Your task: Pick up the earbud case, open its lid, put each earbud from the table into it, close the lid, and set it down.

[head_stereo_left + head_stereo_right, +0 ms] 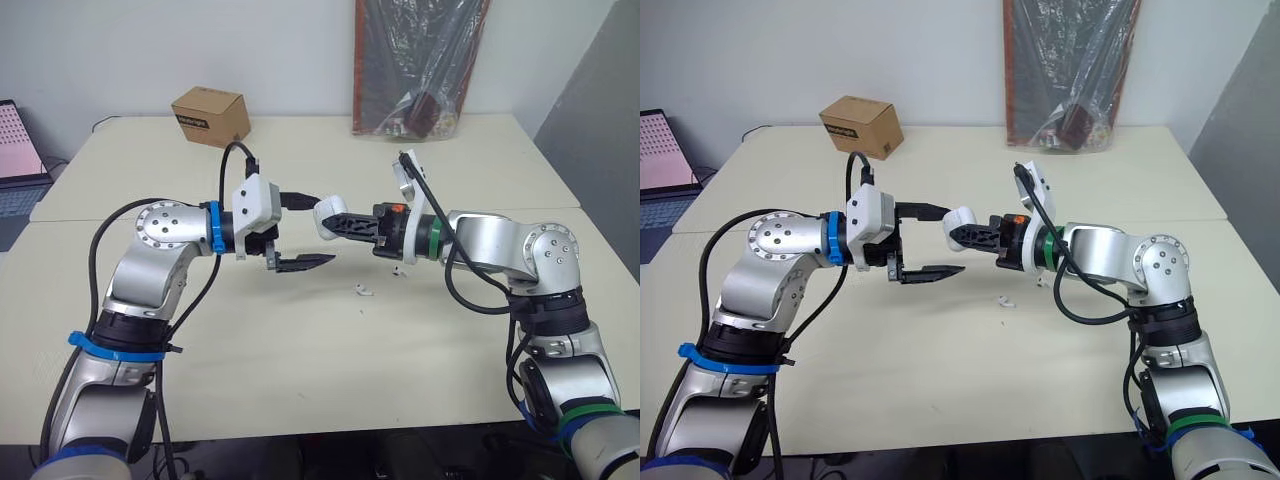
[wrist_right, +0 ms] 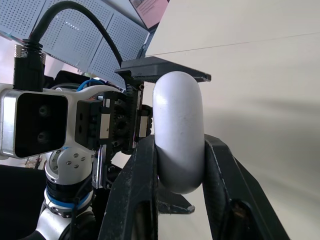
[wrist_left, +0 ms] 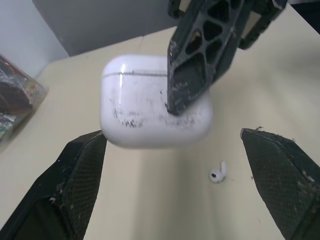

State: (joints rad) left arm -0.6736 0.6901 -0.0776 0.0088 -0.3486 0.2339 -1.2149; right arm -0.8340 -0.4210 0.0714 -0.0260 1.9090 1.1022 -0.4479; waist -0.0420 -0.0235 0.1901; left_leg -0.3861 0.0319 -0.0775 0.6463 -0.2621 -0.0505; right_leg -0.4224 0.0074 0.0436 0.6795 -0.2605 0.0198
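Note:
My right gripper [image 1: 330, 222] is shut on the white earbud case [image 1: 327, 217] and holds it in the air above the middle of the table [image 1: 300, 370]. The lid's seam shows closed on the earbud case [image 3: 150, 105] in the left wrist view. My left gripper [image 1: 322, 229] is open, one finger just above the free end of the case and the other well below it, neither clearly touching. Two white earbuds lie on the table under the right gripper: one earbud [image 1: 362, 292] nearer me, the other earbud [image 1: 399, 270] beneath the right wrist.
At the back left of the table stands a brown cardboard box [image 1: 210, 115]. A plastic bag [image 1: 420, 65] leans against the wall at the back centre. A laptop [image 1: 15, 140] sits at the far left edge.

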